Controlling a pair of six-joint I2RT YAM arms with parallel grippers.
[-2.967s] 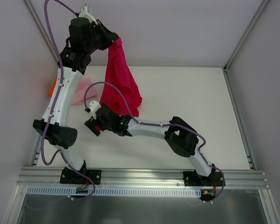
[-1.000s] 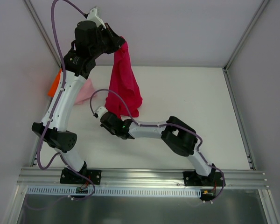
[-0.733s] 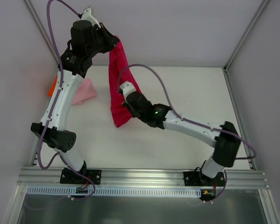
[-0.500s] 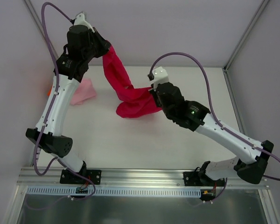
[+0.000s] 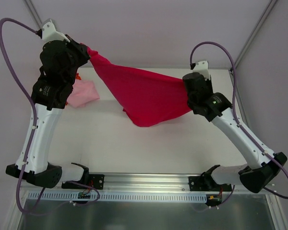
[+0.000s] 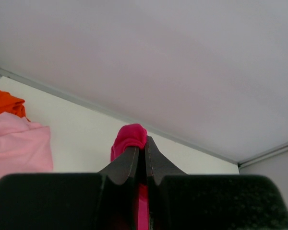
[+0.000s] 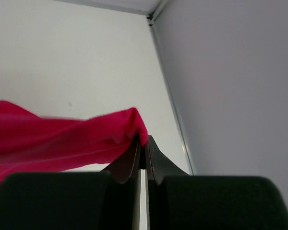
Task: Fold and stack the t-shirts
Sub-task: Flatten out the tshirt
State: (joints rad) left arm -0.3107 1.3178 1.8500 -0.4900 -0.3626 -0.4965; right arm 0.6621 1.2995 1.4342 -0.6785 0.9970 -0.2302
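Note:
The crimson t-shirt hangs stretched in the air between both arms, its lower part sagging to a point above the table. My left gripper is shut on its left corner, high at the back left; a bunched tip of crimson t-shirt pokes past the left gripper. My right gripper is shut on the other corner at the back right, where crimson t-shirt trails left from the right gripper. The light pink t-shirt lies bundled at the back left. The orange t-shirt lies just behind the light pink t-shirt.
The white table is bounded by pale walls with aluminium posts at the back corners. An aluminium rail carries both arm bases at the near edge. Purple cables loop above each arm.
The right gripper took the shirt's lower corner and swung up to the right; the left arm moved left. The shirt went from hanging as a bunch to being spread between both grippers.

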